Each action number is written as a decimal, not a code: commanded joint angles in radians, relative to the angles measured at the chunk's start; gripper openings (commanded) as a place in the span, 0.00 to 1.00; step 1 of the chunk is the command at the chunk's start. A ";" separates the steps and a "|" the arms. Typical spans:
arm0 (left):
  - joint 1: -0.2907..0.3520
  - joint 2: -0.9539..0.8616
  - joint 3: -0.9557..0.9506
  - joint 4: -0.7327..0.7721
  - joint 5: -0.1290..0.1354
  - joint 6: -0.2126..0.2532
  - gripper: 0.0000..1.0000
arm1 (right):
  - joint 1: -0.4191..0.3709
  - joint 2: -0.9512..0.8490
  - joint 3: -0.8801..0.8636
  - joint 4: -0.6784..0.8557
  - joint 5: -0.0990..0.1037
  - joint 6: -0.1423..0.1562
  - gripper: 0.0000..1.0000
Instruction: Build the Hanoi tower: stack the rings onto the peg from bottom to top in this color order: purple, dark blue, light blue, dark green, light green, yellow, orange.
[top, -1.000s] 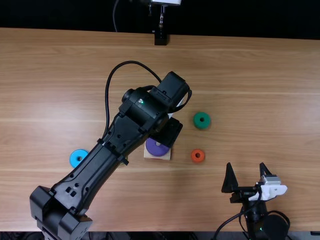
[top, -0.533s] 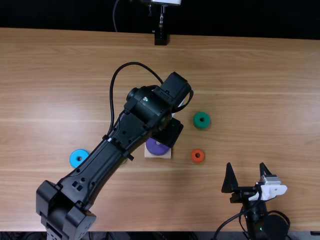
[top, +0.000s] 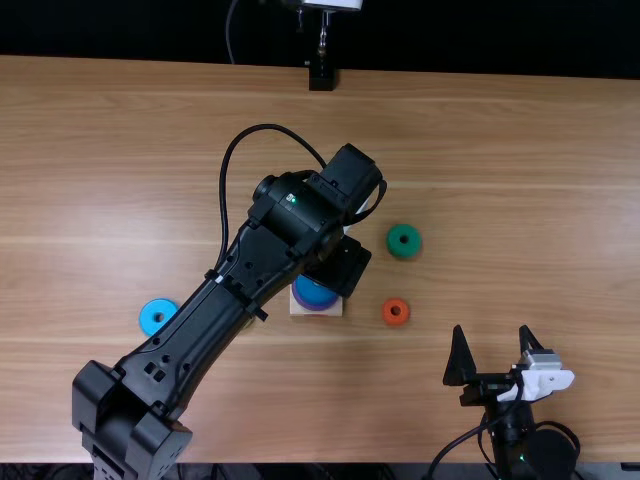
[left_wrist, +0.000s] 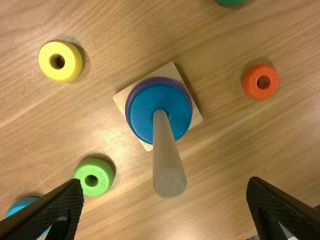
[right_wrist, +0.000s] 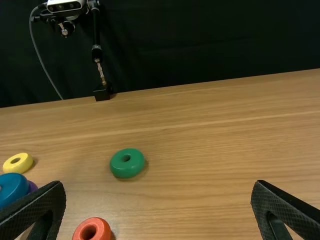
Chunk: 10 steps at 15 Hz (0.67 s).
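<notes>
Over the peg stands my left gripper (top: 340, 265); in the left wrist view that left gripper (left_wrist: 165, 192) is open, the pale upright peg (left_wrist: 167, 150) between its spread fingers. Around the peg, the dark blue ring (left_wrist: 145, 112) lies on the purple ring (left_wrist: 159, 79), above the square wooden base (left_wrist: 121, 98). Loose on the table are the yellow (left_wrist: 68, 67), light green (left_wrist: 102, 174), orange (left_wrist: 271, 80), dark green (top: 404, 240) and light blue (top: 150, 312) rings. My right gripper (top: 491, 335) is open at the near right; the right wrist view shows this right gripper (right_wrist: 159, 187) with nothing between its fingers.
The left arm's links (top: 190, 335) cross over the table's left half, with a cable (top: 222, 190) looping beside them. A black camera stand (top: 321, 75) is at the far edge of the table (top: 520, 150).
The dark blue ring now covers the top of the purple one, where purple showed before. My left arm's links swung slightly right, then stayed nearly still. The right arm has not moved.
</notes>
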 joint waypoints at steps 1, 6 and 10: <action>-0.001 0.000 0.022 0.012 0.008 -0.004 1.00 | -0.009 -0.013 -0.009 -0.015 -0.002 -0.001 1.00; 0.102 -0.037 0.159 0.040 0.004 -0.005 1.00 | -0.009 -0.013 -0.009 -0.017 -0.002 -0.001 1.00; 0.277 -0.183 0.110 0.036 -0.099 -0.002 1.00 | -0.009 -0.013 -0.009 -0.017 -0.002 -0.001 1.00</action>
